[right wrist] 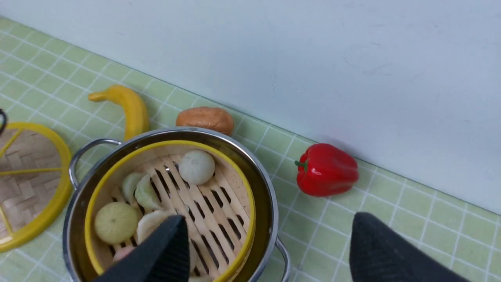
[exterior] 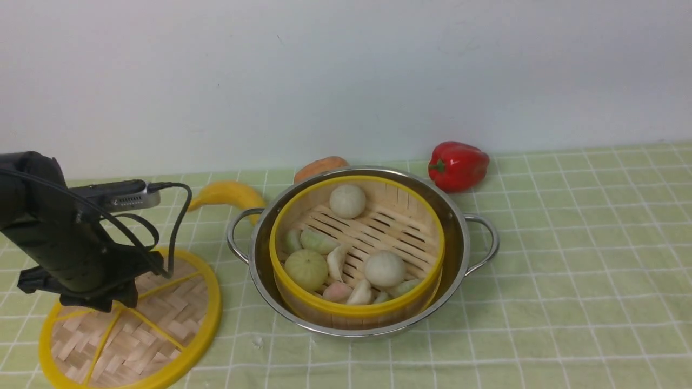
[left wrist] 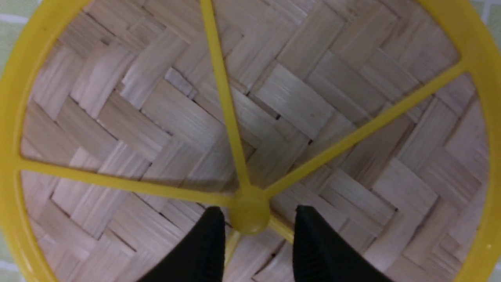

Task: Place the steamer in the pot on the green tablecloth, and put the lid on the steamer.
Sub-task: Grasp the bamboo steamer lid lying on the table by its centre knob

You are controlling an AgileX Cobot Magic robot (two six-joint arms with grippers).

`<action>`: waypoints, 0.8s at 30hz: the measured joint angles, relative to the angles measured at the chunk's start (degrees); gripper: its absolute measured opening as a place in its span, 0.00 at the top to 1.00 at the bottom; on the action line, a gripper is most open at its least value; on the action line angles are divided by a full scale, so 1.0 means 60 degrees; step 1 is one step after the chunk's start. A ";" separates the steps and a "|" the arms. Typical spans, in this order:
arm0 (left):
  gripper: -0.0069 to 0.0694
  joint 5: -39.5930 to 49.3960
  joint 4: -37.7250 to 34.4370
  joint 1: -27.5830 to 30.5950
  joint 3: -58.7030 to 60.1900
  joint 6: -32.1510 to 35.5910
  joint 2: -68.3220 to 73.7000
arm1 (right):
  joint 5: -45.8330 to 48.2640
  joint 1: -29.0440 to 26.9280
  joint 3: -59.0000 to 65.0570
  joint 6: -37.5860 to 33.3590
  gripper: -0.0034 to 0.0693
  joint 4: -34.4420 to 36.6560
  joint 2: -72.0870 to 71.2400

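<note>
- On the green cloth [exterior: 567,270], at mid-table, stands the pot [exterior: 456,237], upright, with a loop handle at each side.
- Inside the pot sits the steamer [exterior: 354,312], open at the top; its yellow rim shows above the steel rim, a little off centre towards the left.
- On its slatted floor lie two white buns [exterior: 347,201], a green bun [exterior: 306,269] and several small dumplings, most of them at the near side.
- Left of the pot is the lid [exterior: 162,319], woven side and yellow spokes up, its rim near the pot's left handle but apart from it; the front view's lower edge cuts off its near rim.
- Above the lid the left arm [exterior: 54,237] reaches down over its middle.
- Left gripper [left wrist: 256,211]: the two black fingers [left wrist: 203,250] stand part-way apart with the hub [left wrist: 249,199] between them. One finger is right against the hub, while the other shows a gap, so I cannot tell whether they pinch it.
- Right gripper [right wrist: 270,217]: jaws spread wide with nothing between them, above the pot's right side and the cloth beside it. It is out of the front view.
- Behind the pot, by the wall [exterior: 346,70], lie a banana [exterior: 230,195] and a brown roll [exterior: 320,166]; a red pepper [exterior: 458,165] lies to the right of them, clear of the pot.
</note>
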 joint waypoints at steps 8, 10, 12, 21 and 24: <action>0.72 -0.0023 0.0063 0.0000 -0.0042 0.0000 0.0249 | 0.0018 0.0000 0.2110 0.0226 0.30 -0.0029 -0.3350; 0.76 -0.0045 0.0080 0.0000 -0.0042 0.0000 0.0249 | 0.0018 0.0000 0.2654 0.0402 0.32 -0.0076 -0.4071; 0.76 -0.0057 0.0080 0.0000 -0.0042 0.0000 0.0249 | 0.0028 0.0000 0.3104 0.0536 0.33 -0.0127 -0.4612; 0.76 0.0890 0.0771 0.0000 -0.0768 -0.0222 -0.0026 | 0.0065 0.0000 0.5693 0.1475 0.37 -0.1099 -0.6911; 0.76 0.1810 0.1511 0.0000 -0.1729 -0.0435 -0.0598 | 0.0089 0.0000 0.6199 0.1949 0.37 -0.1208 -0.7318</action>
